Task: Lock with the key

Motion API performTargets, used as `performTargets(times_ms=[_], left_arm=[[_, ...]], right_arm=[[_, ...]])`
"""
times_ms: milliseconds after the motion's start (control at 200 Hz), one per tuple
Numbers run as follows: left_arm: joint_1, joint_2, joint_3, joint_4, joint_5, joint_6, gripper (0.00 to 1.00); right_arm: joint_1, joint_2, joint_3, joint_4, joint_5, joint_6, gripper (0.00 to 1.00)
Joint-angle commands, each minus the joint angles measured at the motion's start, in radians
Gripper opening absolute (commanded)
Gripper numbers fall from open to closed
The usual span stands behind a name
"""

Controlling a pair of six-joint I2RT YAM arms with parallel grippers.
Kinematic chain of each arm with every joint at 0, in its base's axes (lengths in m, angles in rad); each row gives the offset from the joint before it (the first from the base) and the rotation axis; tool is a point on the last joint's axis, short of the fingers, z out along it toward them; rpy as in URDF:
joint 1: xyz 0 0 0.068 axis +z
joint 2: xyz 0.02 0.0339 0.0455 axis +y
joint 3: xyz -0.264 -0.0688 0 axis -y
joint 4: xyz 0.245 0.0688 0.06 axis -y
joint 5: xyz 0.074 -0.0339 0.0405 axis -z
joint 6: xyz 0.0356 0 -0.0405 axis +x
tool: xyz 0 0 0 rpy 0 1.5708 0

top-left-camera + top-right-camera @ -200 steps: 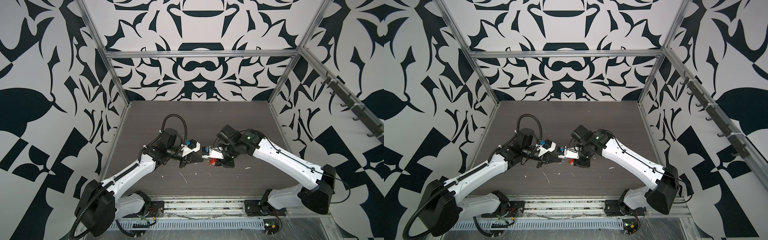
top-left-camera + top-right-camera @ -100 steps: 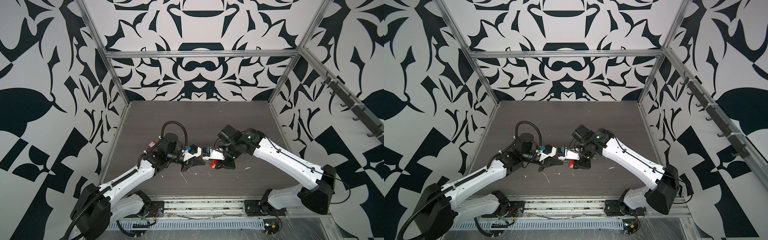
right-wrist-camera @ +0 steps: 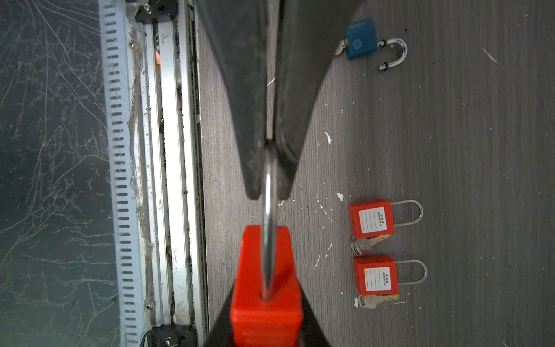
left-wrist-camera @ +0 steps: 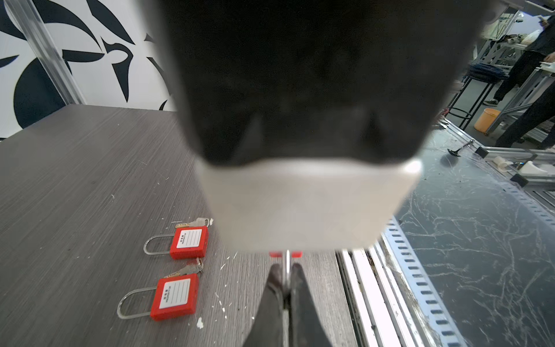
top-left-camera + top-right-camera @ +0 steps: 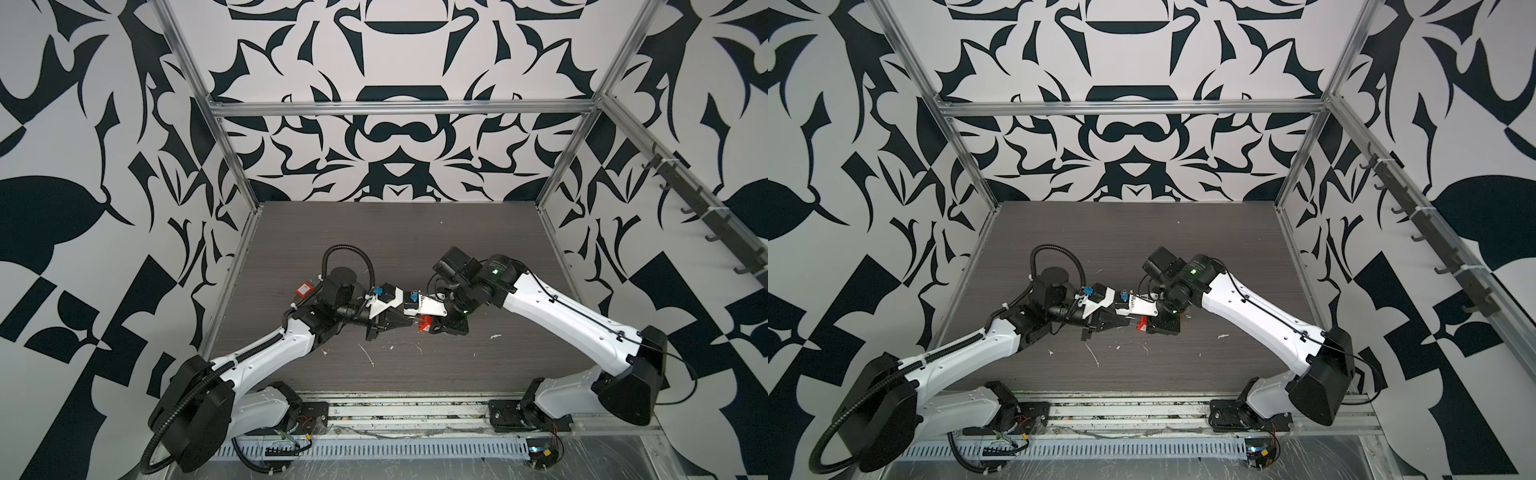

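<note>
A red padlock [image 3: 265, 270] hangs well above the table between both arms, seen in both top views [image 5: 424, 323] [image 5: 1143, 324]. My right gripper [image 3: 265, 303] is shut on its red body. The silver shackle [image 3: 269, 186] sticks out toward my left gripper [image 4: 287, 270], which is shut on it. In the right wrist view the left arm's black fingers [image 3: 255, 120] pinch the shackle. In the left wrist view the right gripper's housing hides most of the padlock; only a red edge [image 4: 292, 254] shows. The key for this padlock is hidden.
Two more red padlocks [image 3: 372, 220] [image 3: 377, 281] lie on the table side by side, shackles shut, each with a key in it. A blue padlock [image 3: 360, 39] with its shackle open lies further off. The metal rail [image 5: 395, 415] runs along the table's front edge.
The left arm has hardly moved. The right arm has hardly moved. Both grips look unchanged.
</note>
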Motion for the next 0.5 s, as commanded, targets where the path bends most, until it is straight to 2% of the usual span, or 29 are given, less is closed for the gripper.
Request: performTargets(times_ms=[0,55,195,370,495], left_arm=[[-0.011,0.020,-0.014,0.083,0.030,-0.066,0.00],[0.003,0.013,-0.015,0.097,0.032,-0.078,0.00],[0.061,-0.009,-0.012,0.130,0.065,-0.112,0.00],[0.076,-0.022,0.002,0.097,0.085,-0.095,0.00],[0.077,-0.023,0.000,0.101,0.092,-0.090,0.00]], right_arm=[[0.018,-0.022,0.056,0.231,-0.085,-0.011,0.10],[0.019,-0.032,0.041,0.202,-0.040,-0.023,0.16],[0.019,-0.073,0.000,0.122,0.061,-0.033,0.43],[0.015,-0.178,-0.044,0.068,0.064,-0.025,0.53],[-0.011,-0.223,-0.042,0.025,0.067,-0.002,0.55]])
